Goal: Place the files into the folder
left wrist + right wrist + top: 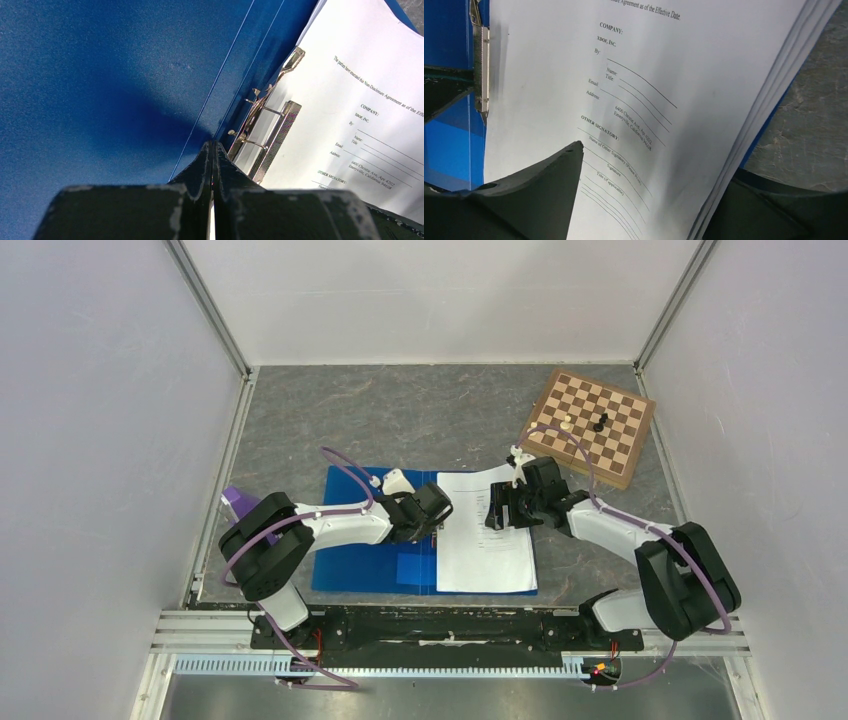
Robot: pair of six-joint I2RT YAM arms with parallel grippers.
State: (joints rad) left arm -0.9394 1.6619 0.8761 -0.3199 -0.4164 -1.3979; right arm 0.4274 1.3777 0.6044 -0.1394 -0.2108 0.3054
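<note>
The blue folder (360,565) lies open and flat on the table. The files (485,545), a stack of white printed sheets, rest on its right half beside the metal clip (265,130) at the spine. My left gripper (437,525) is shut, its tip (214,150) down at the fold of the folder (100,75) just left of the clip. My right gripper (497,508) is open over the upper part of the files (574,60). One finger sits above the top sheet and the other beyond the stack's right edge, which curls up a little.
A brown chessboard (590,425) with a white and a black piece stands at the back right. A purple object (240,502) lies at the left by the wall. White walls close in the table on three sides.
</note>
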